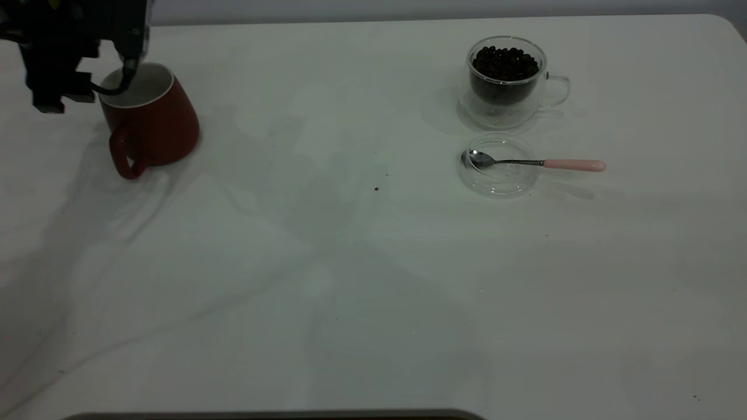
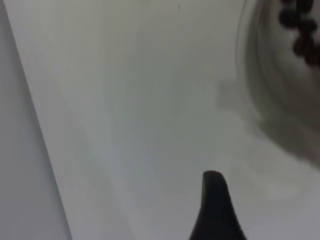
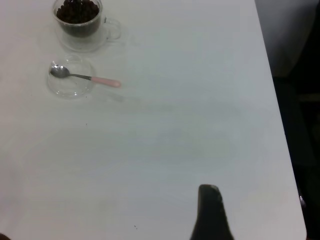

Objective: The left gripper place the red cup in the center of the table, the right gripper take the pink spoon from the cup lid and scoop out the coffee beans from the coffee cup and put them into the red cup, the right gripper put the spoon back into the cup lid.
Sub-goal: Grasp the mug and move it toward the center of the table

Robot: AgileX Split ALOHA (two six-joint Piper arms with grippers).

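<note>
White table (image 1: 350, 280), left gripper (image 1: 114, 79) jaws open at red cup (image 1: 153, 125) rim, right jaws' state unclear.

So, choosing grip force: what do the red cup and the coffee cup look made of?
Red cup: probably glazed ceramic, given its opaque body, soft sheen and white inside. Coffee cup: looks like clear double-walled glass, since the beans show through.

Left arm (image 1: 64, 41): black, blocky housing, stepped angular edges, matte finish; one grey-faced panel on the side nearest the table centre. A thin dark curved finger (image 1: 119, 81) hooks from its lower end. Each wrist view shows one black finger (image 2: 216, 210), tapered, rounded tip. Right finger (image 3: 211, 214) matches: same black, same taper.
</note>
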